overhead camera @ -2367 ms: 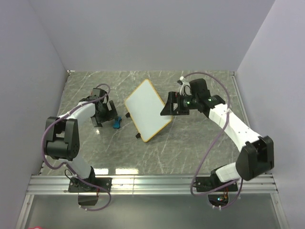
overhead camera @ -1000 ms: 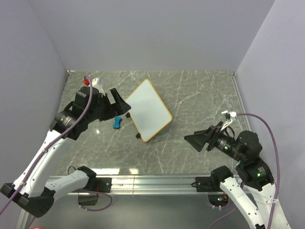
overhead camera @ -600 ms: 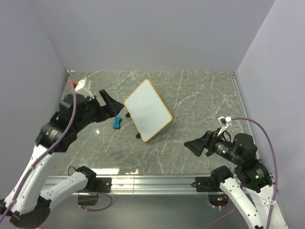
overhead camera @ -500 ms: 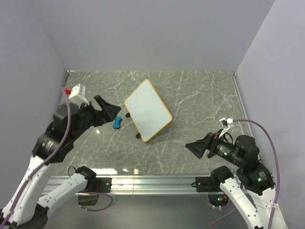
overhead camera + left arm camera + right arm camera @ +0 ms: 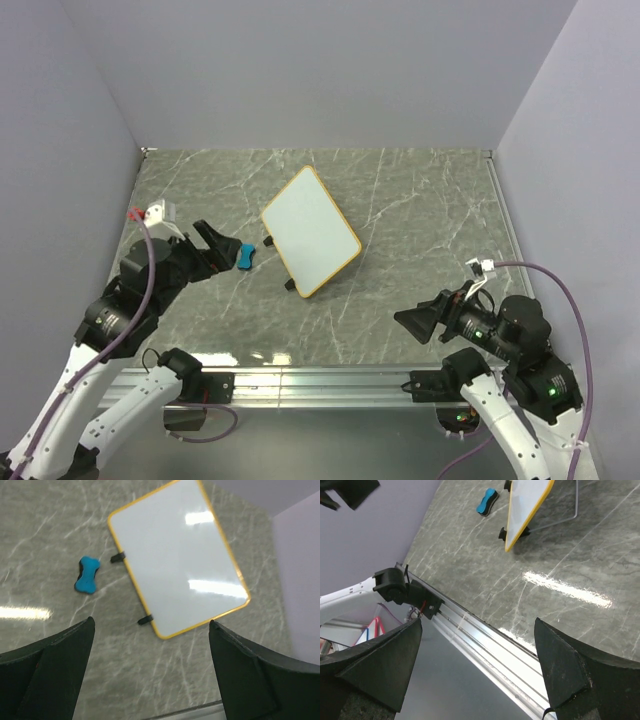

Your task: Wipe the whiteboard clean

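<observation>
Since the whiteboard [image 5: 310, 232] looks clean, left claw [image 5: 212, 250] and right claw [image 5: 418, 322] hang wide open, empty; eraser [image 5: 245, 257] lies beside it.

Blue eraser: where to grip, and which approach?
Grip the blue eraser across its narrow waist, coming straight down from above. It lies flat on the table, bone-shaped with wider ends, so the waist should seat best. It sits apart from the whiteboard, which leaves room on both sides.

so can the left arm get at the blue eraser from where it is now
Probably yes: the blue eraser lies on bare table just ahead of the open left end effector, with nothing between them, and the whiteboard sits clear to one side.
</observation>
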Controlling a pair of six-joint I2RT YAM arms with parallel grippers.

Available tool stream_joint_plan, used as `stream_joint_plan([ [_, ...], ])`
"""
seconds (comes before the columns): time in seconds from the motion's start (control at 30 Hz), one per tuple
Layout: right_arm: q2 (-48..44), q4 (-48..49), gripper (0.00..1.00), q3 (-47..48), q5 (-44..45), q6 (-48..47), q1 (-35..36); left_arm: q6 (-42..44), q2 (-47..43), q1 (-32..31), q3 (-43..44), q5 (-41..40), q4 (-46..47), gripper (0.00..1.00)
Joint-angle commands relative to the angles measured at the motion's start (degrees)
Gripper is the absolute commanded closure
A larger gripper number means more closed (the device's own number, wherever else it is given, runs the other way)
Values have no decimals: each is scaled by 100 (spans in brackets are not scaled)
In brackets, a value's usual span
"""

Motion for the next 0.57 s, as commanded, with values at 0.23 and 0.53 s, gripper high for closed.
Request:
stream_joint_plan([
  [0.23,-420,-435,0,145,297,9,22,8,-58,-23,-808,120,52,1],
  [0.53,-483,-348,0,-22,306,97,22,271,644,-23,-582,295,79,0],
])
